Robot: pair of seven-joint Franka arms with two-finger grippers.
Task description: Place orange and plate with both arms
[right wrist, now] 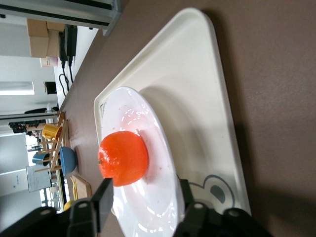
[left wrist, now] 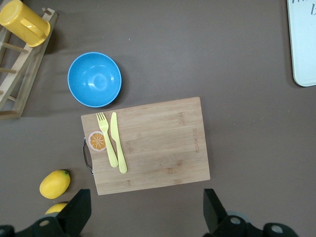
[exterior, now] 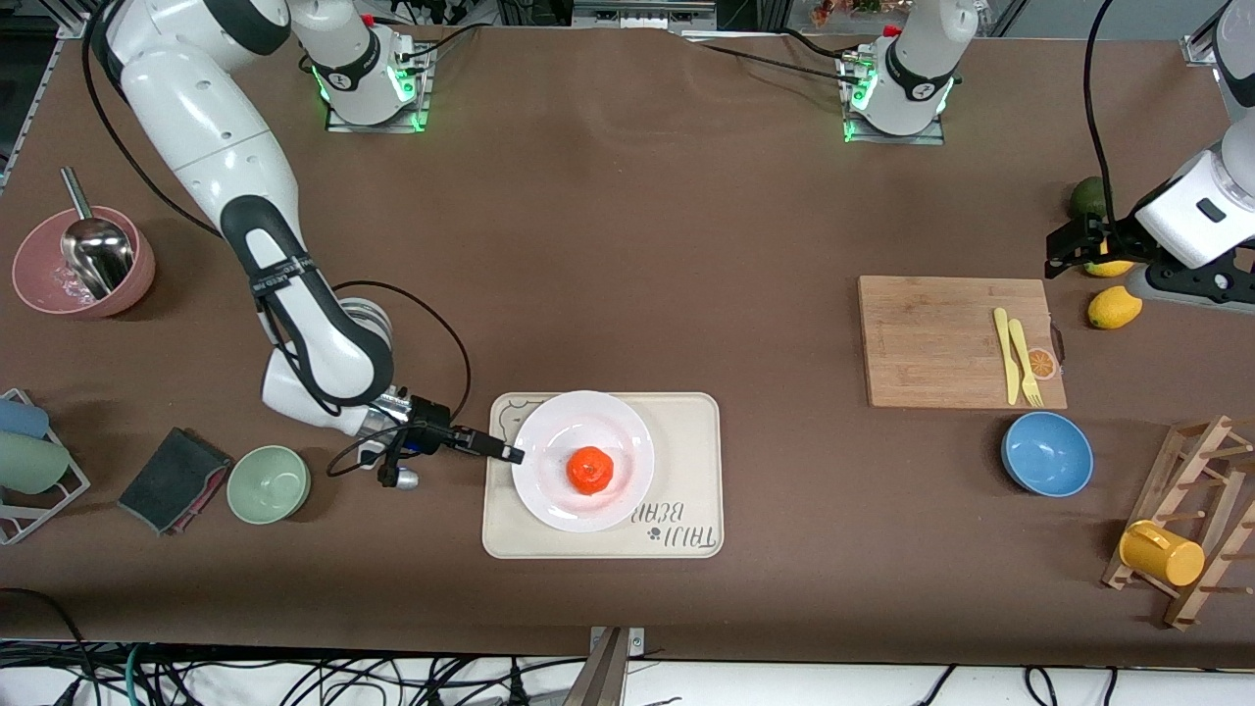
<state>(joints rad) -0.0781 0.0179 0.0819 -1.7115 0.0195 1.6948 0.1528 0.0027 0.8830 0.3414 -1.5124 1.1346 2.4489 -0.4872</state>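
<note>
A: How are the right gripper's fingers seen?
B: Parted round the plate's rim, not pinching.
A: And the orange?
B: It is set on the plate, on the tray. Little is left. The left gripper is spread wide, holding nothing, over the worktop.

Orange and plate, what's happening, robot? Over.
Right gripper open at plate rim. Orange on plate, plate on tray. Left gripper open, waiting over cutting board edge. Nothing in the way.
</note>
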